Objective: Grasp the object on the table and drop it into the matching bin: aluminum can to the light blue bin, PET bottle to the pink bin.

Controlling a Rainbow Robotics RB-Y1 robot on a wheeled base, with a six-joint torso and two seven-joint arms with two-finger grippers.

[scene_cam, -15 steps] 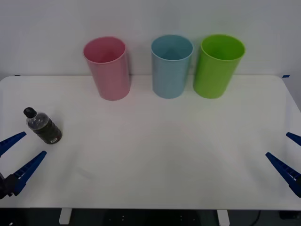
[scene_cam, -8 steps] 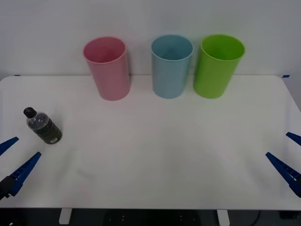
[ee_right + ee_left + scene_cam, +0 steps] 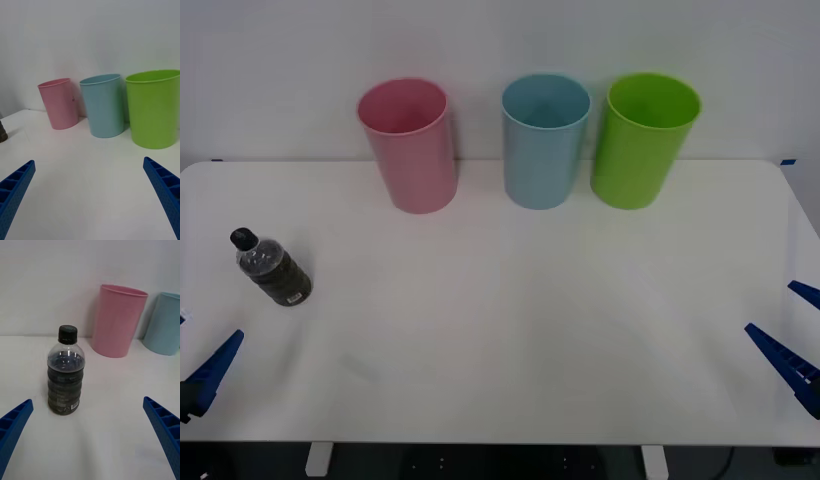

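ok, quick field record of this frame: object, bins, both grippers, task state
object: PET bottle, upright on the table, near its left edge, black cap on
target: pink bin, leftmost of the row at the back, upright
other bins: light blue bin in the middle, lime green bin at right
left gripper: open, facing the bottle, not touching it
right gripper: open, idle at the table's right edge
task state: bottle not yet grasped
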